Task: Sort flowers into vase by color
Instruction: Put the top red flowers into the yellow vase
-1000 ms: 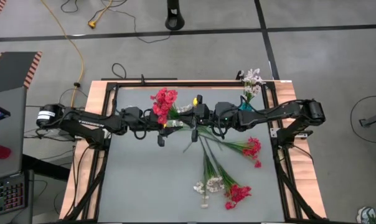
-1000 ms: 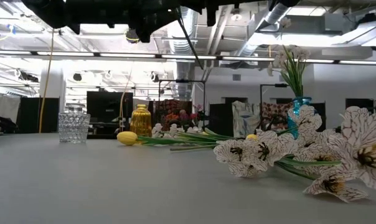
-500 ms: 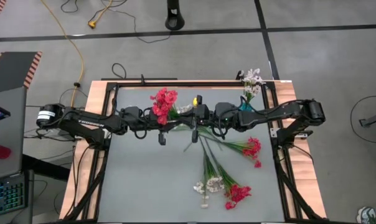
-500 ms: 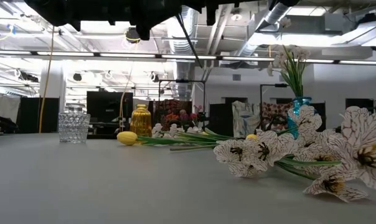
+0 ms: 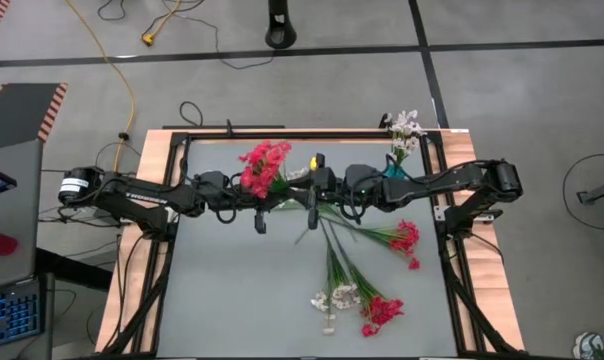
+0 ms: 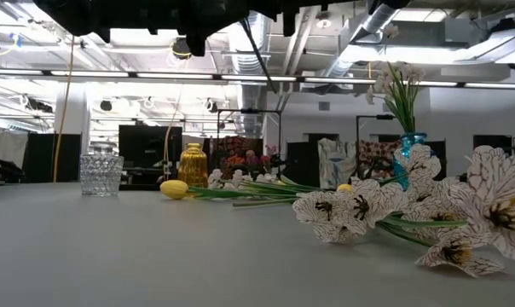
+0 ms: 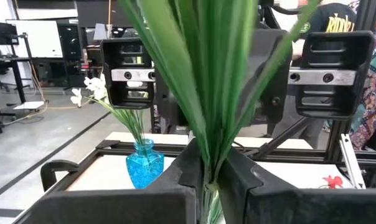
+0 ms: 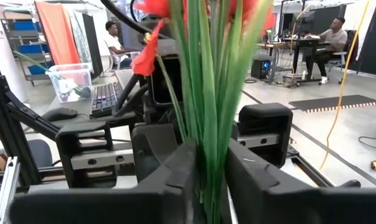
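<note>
The two arms are meeting over the back middle of the table, and the right one is handing a red flower bunch over to the left one by its green stems. The left gripper is pressing its fingers tight on the stems, and the right gripper is opening to let them go, so the bunch is hanging in the air between them. The job is looking only partly done. Some white flowers are already standing in the blue vase at the back right corner. The clear glass vase and the yellow vase are looking empty. More red flowers, white flowers and a yellow bud are lying on the table, waiting. Compared with a second ago, the red bunch is tipping a bit more toward the left, and the arms are staying almost where they were.
</note>
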